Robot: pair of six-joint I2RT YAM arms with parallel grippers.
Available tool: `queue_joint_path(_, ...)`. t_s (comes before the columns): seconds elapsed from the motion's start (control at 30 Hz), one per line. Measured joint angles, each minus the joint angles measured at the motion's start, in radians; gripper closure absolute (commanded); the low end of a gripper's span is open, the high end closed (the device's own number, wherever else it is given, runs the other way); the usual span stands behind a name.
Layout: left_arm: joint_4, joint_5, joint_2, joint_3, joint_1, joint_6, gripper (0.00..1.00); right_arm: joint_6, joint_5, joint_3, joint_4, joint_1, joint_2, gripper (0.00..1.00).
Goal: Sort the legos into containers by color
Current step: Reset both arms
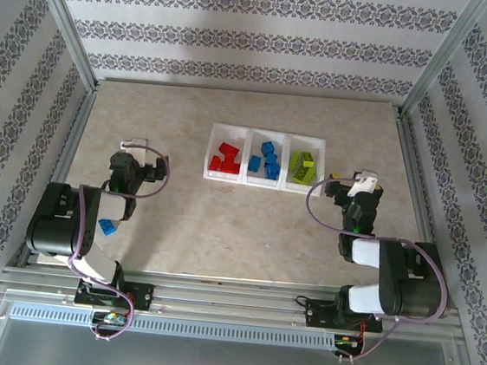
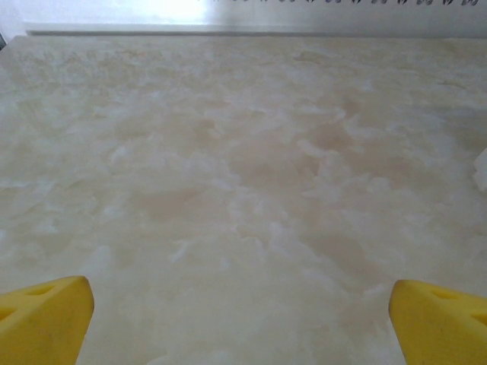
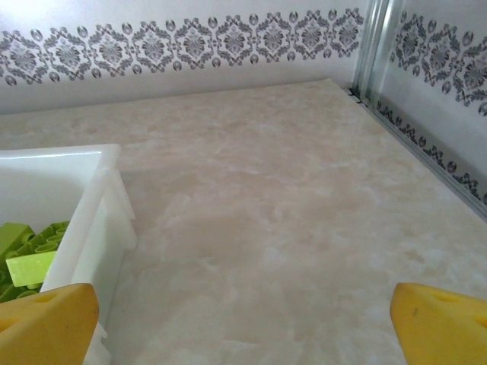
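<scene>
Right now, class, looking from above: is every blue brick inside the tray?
No, one blue brick lies on the table, well outside the tray.

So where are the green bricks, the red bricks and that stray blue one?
green bricks [image 1: 303, 164]: top view, middle of the pile.
red bricks [image 1: 228, 151]: top view, one brick's top.
stray blue brick [image 1: 106, 226]: top view, its upper face.

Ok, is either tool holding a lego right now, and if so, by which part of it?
Nothing is held. The left tool and the right tool both stand wide open and empty.
</scene>
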State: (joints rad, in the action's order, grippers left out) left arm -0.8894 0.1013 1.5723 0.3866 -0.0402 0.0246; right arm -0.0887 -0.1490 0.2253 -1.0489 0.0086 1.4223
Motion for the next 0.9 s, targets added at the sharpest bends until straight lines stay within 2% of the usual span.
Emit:
queue_joint_path(0.2, -0.095, -0.004, 0.018, -0.080, 0.000, 0.000, 0.00, 0.003, 0.001, -0.008, -0.088, 0.000, 0.101, 0.02)
queue_joint_path(0.43, -0.103, -0.005, 0.018, -0.058, 0.000, 0.000, 0.00, 0.002, -0.011, -0.008, -0.114, 0.000, 0.104, 0.02)
queue_joint_path(0.63, -0.103, 0.000, 0.018, -0.051, 0.000, -0.003, 0.00, 0.003, 0.010, 0.052, -0.042, 0.000, 0.105, 0.02)
queue_joint_path(0.9, -0.100, 0.003, 0.018, -0.041, 0.000, -0.005, 0.00, 0.028, 0.122, 0.121, 0.069, -0.001, 0.106, 0.02)
